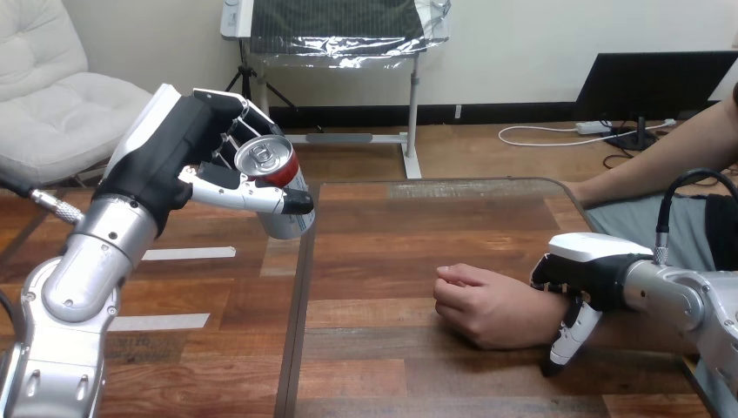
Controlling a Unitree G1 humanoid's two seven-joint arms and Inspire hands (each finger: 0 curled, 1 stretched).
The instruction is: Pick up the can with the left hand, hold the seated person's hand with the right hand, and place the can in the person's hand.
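My left hand [178,152] is raised over the table's left edge, its fingers and thumb curled round a silver can [278,193] with a red band and a pull-tab top. The can leans with its top towards me. The person's hand [487,306] rests on the wooden table [392,231] at the right as a loose fist, knuckles pointing left. My right hand [593,261] lies over the person's wrist, and its thumb reaches down the near side of that wrist. The can is well apart from the person's hand, up and to the left.
The table's left edge [296,331] runs from near to far just below the can. The person's forearm [661,148] comes in from the right, beneath my right arm. Bare tabletop lies between the can and the person's hand.
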